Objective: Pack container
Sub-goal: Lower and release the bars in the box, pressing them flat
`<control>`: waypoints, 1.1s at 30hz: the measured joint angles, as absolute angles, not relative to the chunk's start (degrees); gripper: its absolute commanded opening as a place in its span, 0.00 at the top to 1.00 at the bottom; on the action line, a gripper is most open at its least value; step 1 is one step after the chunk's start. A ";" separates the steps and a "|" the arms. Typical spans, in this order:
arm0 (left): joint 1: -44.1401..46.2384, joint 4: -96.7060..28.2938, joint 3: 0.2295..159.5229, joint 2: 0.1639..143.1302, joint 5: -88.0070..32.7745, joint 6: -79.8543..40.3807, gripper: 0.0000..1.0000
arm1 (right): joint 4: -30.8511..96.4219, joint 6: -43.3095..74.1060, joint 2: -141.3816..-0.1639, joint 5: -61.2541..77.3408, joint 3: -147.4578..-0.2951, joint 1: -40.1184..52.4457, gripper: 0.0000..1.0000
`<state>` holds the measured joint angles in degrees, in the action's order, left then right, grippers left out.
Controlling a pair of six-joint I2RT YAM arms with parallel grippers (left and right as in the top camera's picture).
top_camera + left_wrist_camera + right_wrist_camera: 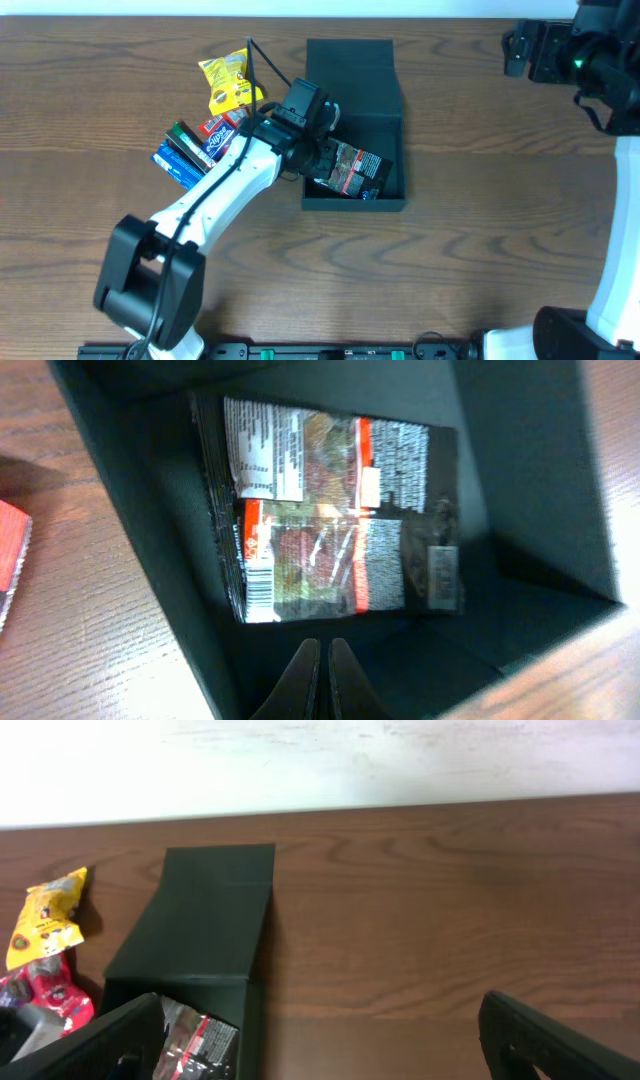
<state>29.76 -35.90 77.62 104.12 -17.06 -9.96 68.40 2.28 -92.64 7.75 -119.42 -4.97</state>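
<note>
Shows the container (350,75) open mid-table (450,280), flap lid laid flat toward the far edge, likely to leave the inside free for loading. Holds dark packets (340,520) flat on its floor, against one wall, probably to spare room. Hangs the left tool (322,650) just above the box's inside, pressed together, pinching nothing. Parks the right tool (322,1010) well apart at the far right, spread wide and empty, seemingly to stay clear. Leaves a yellow packet (230,82) and red and blue packets (195,145) outside, near the box's left wall, judged next to pack.
</note>
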 measured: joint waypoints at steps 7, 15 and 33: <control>30.89 -33.95 77.62 109.32 -13.10 -7.42 0.94 | 68.51 2.28 -92.66 7.75 -119.42 -4.97 0.01; 31.46 -37.85 77.67 109.32 -13.34 -4.95 0.94 | 68.36 2.02 -92.66 7.75 -119.42 -4.97 0.01; 33.08 -36.97 78.22 111.35 -11.57 -2.50 0.94 | 68.14 -0.25 -92.66 7.75 -119.35 -4.97 0.01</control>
<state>33.08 -36.97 78.22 111.35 -11.57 -2.50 68.14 -0.25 -92.66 7.75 -119.35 -4.97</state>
